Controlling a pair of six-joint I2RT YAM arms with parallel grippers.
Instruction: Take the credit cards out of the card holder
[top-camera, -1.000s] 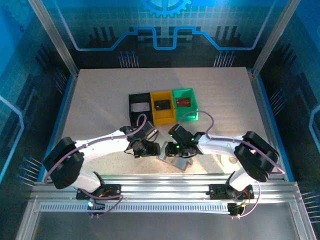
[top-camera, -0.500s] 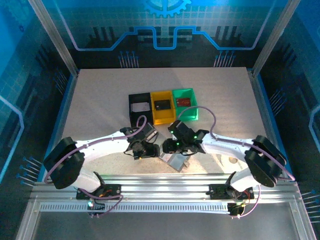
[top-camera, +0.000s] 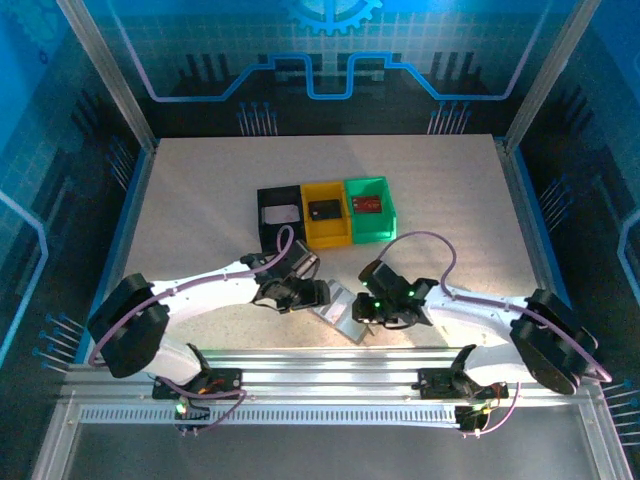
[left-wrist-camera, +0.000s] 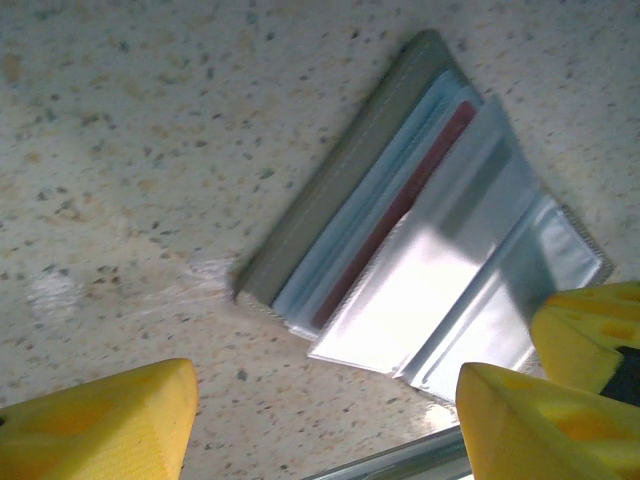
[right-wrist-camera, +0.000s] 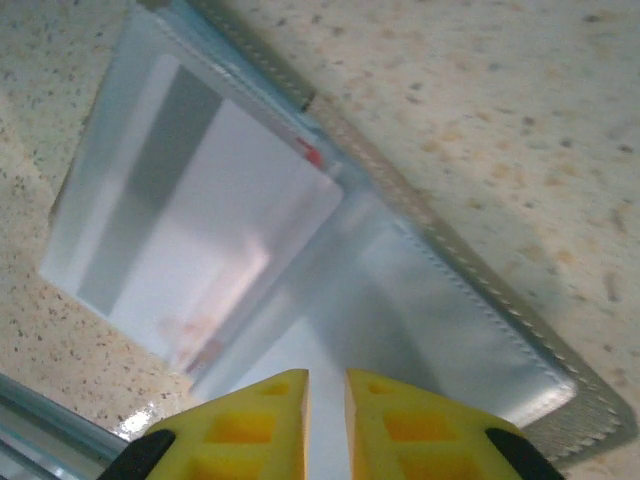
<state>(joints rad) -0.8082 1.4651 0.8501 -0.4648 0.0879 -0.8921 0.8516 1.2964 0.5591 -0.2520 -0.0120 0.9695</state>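
Reach spread left jaws forward to diagonal flat grey fold-open card holder (left-wrist-camera: 330, 190), right jaws closing over sleeve.

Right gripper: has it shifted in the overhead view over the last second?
Yes. Judged against the green bin, the right gripper has moved to the right and lower in the picture, so it is now farther from that bin.
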